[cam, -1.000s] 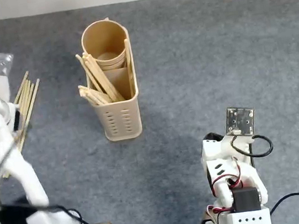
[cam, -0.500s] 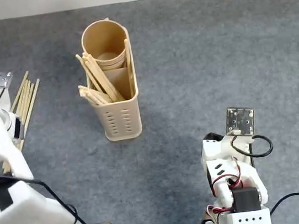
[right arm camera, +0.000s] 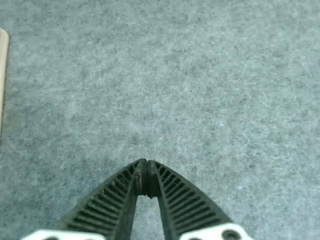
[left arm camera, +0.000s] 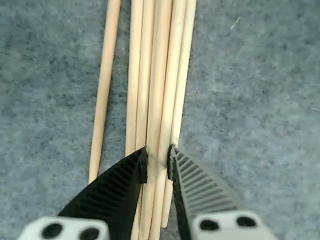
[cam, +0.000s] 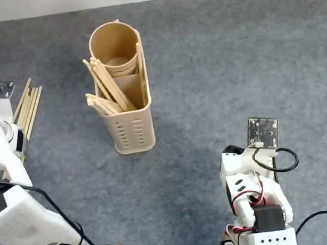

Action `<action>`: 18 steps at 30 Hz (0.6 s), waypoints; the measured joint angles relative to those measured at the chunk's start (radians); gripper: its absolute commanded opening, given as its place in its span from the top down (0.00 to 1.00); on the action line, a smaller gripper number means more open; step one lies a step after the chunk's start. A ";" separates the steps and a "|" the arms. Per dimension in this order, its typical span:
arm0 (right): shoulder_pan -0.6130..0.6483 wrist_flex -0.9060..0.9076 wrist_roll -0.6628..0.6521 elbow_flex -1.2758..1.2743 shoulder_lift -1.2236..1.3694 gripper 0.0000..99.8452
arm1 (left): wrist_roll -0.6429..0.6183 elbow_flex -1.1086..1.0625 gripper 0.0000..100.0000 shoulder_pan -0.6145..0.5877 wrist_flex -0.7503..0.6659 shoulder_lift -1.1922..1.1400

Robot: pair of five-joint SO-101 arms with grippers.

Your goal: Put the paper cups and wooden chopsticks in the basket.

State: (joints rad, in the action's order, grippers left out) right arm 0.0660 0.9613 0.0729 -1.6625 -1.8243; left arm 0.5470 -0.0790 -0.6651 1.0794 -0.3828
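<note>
**Left gripper closing on loose chopsticks; right arm folded back**

The left arm (cam: pixel 4 181) is the biggest thing in the high view. It runs from its base at the near left corner up along the left edge of the grey carpet (cam: pixel 233 58), with its wrist bent down over the loose chopsticks (cam: pixel 28 103). The right arm (cam: pixel 254 192) is folded compactly over its own base at the near right, well apart from everything else.

The left gripper (left arm camera: pixel 157 155) has its jaws drawn nearly together. The tips sit on either side of two sticks in the middle of the bundle, and the gap is only as wide as those two sticks. The other sticks lie flat on the carpet just beside both jaws. The right gripper (right arm camera: pixel 146 172) has its jaws pressed together tip to tip, holding nothing, above bare carpet.

The basket (cam: pixel 129 130) stands upright in the middle of the table, between the two arms and farther out. Stacked paper cups (cam: pixel 113 44) fill its far compartment. The near compartment holds the basket chopsticks (cam: pixel 107 91), which lean at a slant. The loose chopsticks lie side by side on the carpet to the left of the basket, apart from it.
</note>
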 measured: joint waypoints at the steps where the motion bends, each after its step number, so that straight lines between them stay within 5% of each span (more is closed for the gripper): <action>1: 0.000 0.000 0.000 0.000 0.000 1.00 | 0.000 0.000 0.97 0.000 0.000 0.000; 7: 0.000 0.000 0.000 0.000 0.000 1.00 | 0.000 0.063 1.00 0.000 0.017 -0.003; 18: 0.000 0.000 0.000 0.000 0.000 1.00 | -0.049 0.500 0.98 -0.002 0.388 -0.014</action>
State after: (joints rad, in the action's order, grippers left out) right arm 0.0660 0.9613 0.0729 -1.6625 -1.8243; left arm 0.4979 0.4212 -0.6667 1.4676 -0.3966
